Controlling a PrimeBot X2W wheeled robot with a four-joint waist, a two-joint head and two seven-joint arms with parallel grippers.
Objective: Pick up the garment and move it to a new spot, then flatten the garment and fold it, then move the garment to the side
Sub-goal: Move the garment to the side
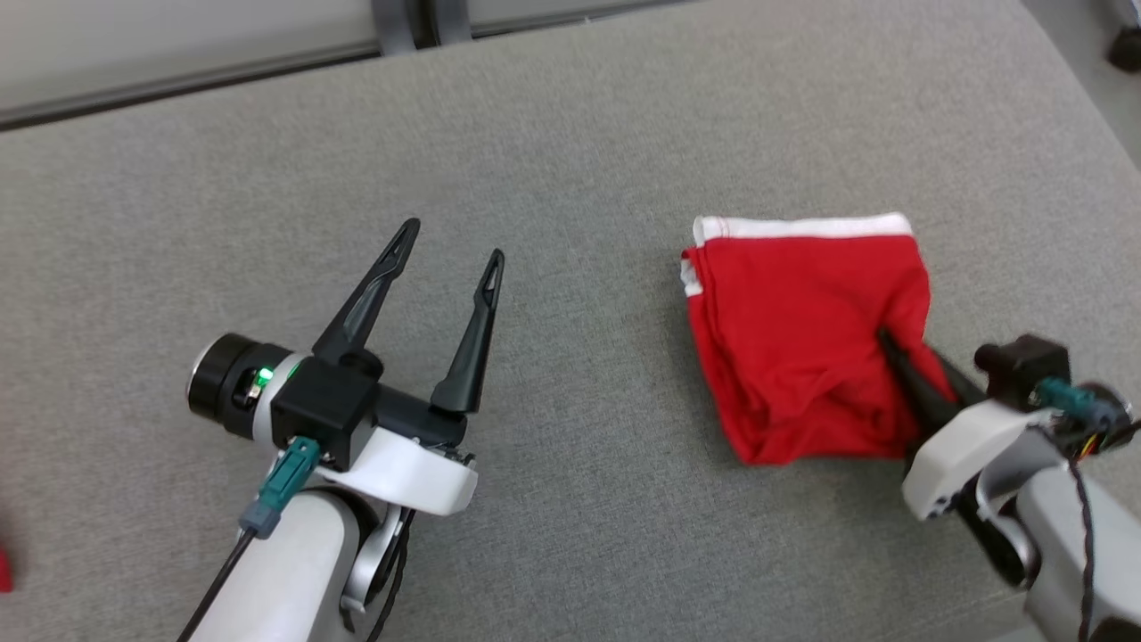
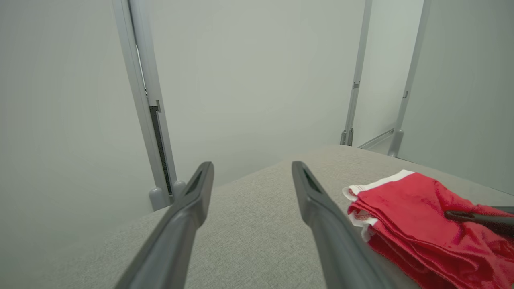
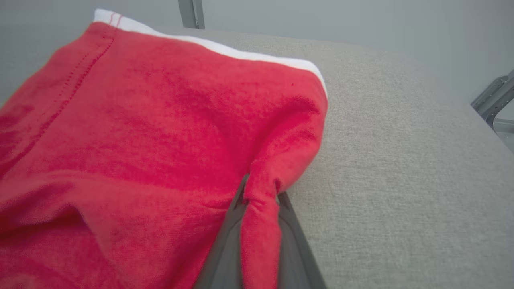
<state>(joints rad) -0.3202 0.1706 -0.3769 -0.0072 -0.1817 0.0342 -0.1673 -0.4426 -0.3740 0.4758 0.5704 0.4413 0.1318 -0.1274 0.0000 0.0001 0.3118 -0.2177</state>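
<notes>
A folded red garment (image 1: 793, 339) with a white band along its far edge lies on the right half of the grey padded table (image 1: 570, 152). My right gripper (image 1: 890, 346) is shut on a pinch of the garment's near right side; in the right wrist view the red cloth (image 3: 160, 132) is bunched between the two fingers (image 3: 225, 249). My left gripper (image 1: 450, 242) hovers open over bare table to the left, well apart from the garment. The left wrist view shows its spread fingers (image 2: 188, 216) and the garment (image 2: 421, 216) off to the right.
The table's far edge meets a pale wall with grey metal frame posts (image 1: 401, 22). A sliver of something red (image 1: 4, 571) shows at the left border. Bare table surface (image 1: 579, 374) lies between the two grippers.
</notes>
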